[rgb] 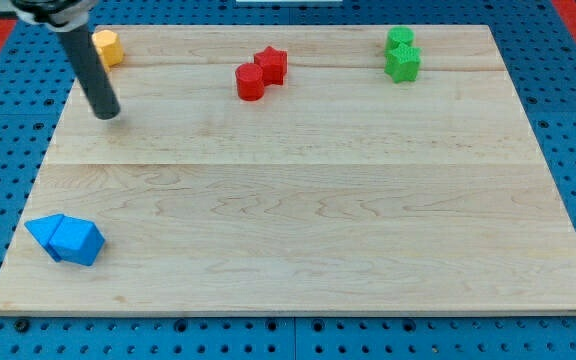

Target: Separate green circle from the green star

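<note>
The green circle (400, 38) sits near the view's top right on the wooden board (298, 200). The green star (403, 63) lies just below it, and the two touch. My tip (107, 113) is at the view's upper left, far to the left of both green blocks. The dark rod slants up from it to the view's top left corner.
A red circle (250, 82) and a red star (271, 64) touch near the top middle. A yellow block (107, 47) sits at the top left, partly behind the rod. Two blue blocks (66, 239) lie together at the bottom left. Blue pegboard surrounds the board.
</note>
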### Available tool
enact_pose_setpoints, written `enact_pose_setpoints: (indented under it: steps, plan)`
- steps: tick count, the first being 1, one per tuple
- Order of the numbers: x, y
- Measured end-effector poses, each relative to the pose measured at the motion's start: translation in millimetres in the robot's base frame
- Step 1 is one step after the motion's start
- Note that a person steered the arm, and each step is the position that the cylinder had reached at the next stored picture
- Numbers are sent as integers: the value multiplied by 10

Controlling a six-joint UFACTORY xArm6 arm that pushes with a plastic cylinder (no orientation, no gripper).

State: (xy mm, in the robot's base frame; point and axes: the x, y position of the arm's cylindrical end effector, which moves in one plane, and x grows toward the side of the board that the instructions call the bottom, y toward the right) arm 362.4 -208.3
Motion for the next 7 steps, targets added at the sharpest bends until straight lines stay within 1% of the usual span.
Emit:
enact_pose_setpoints:
  steps: [1,2,3,4,5,6,7]
  plan:
    - [137,978]
    - [116,2017]
    - [34,2685]
    - [-214,3072]
    - [-219,3815]
    - [-473,4045]
    - [-563,4124]
